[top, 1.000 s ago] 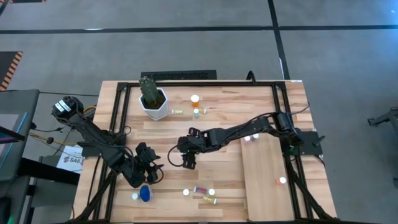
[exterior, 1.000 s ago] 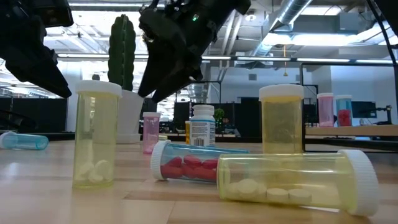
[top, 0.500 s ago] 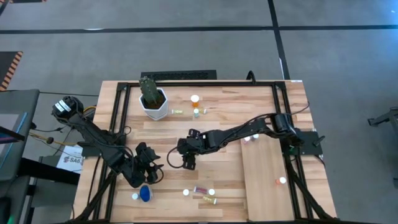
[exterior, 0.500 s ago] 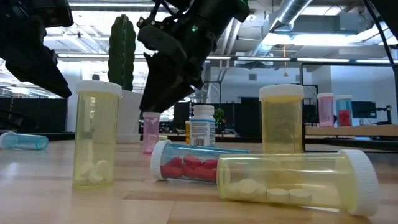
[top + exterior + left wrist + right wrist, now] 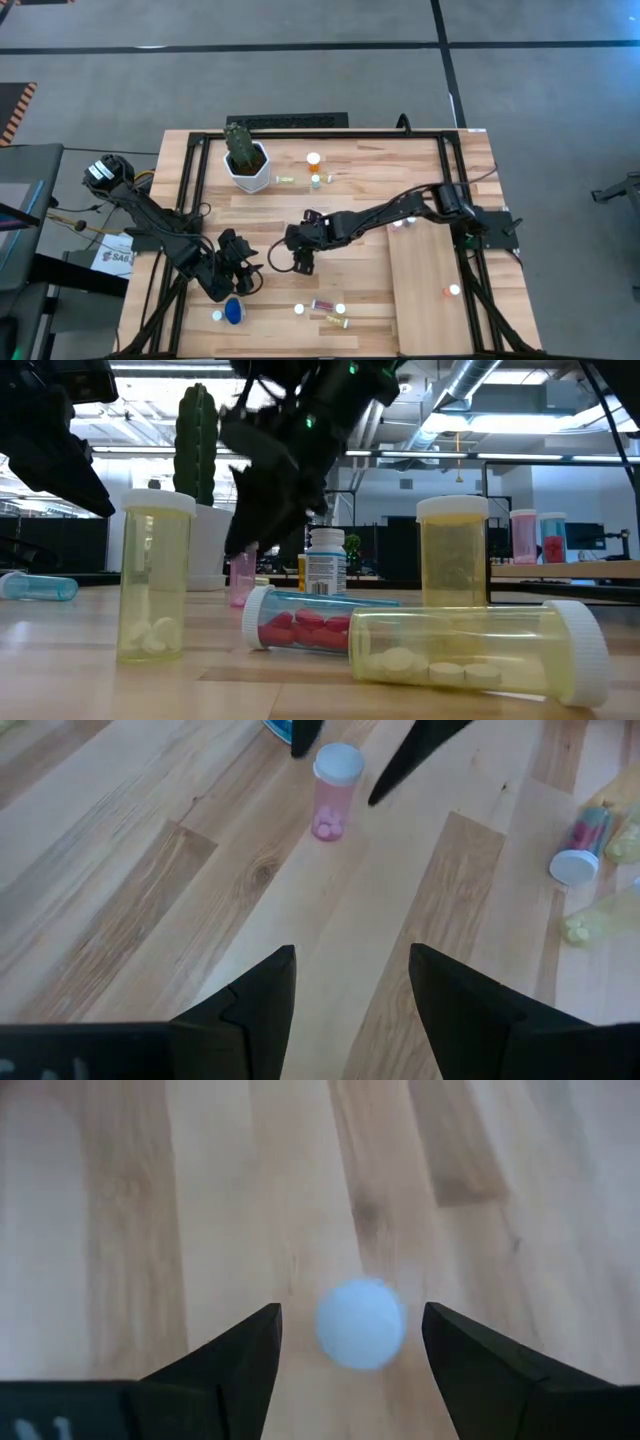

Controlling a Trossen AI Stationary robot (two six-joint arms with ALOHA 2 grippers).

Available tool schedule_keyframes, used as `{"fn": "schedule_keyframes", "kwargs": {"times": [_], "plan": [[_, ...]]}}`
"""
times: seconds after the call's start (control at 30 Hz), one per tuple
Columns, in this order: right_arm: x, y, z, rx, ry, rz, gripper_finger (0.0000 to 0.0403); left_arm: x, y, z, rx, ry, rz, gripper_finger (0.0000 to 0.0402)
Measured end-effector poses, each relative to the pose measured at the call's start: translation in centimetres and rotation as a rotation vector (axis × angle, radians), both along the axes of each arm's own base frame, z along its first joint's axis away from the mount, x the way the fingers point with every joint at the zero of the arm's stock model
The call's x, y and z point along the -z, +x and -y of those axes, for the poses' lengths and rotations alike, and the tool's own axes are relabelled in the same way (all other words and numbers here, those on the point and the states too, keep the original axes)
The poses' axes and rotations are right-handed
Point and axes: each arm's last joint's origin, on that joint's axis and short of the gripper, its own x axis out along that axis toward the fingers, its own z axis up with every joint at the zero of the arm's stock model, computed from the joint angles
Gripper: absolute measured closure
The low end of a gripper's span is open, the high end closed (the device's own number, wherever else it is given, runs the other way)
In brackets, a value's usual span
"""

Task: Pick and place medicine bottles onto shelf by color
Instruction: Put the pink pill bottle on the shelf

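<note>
Pink bottle [image 5: 361, 1323] stands upright btwn right gripper [image 5: 350, 1370] fingers, spread wide, not touching it.

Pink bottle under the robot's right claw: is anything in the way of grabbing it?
No. In the right wrist view the pink bottle's white cap shows between the open right gripper fingers, with nothing in between.

Table [image 5: 270, 215] carries bottles [image 5: 318, 305], perhaps cactus [image 5: 245, 160].
</note>
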Motion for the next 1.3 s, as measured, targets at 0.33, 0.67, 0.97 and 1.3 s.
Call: {"fn": "schedule_keyframes", "kwargs": {"times": [0.33, 0.67, 0.97, 1.3], "plan": [[1.1, 0.3, -0.1, 0.002, 0.0, -0.009, 0.0138, 0.0, 0.0, 0.0, 0.004, 0.006, -0.001, 0.0218], [1.1, 0.3, -0.1, 0.002, 0.0, -0.004, 0.0171, 0.0, 0.0, 0.0, 0.002, 0.01, 0.002, 0.0218], [0.9, 0.3, -0.1, 0.001, -0.001, -0.005, 0.0285, -0.1, 0.1, -0.1, -0.014, 0.024, 0.02, 0.0218], [-4.6, -2.5, 0.1, -0.005, -0.007, -0.05, 0.027, -0.2, 0.2, -0.1, -0.036, 0.033, 0.058, 0.0218]]}}
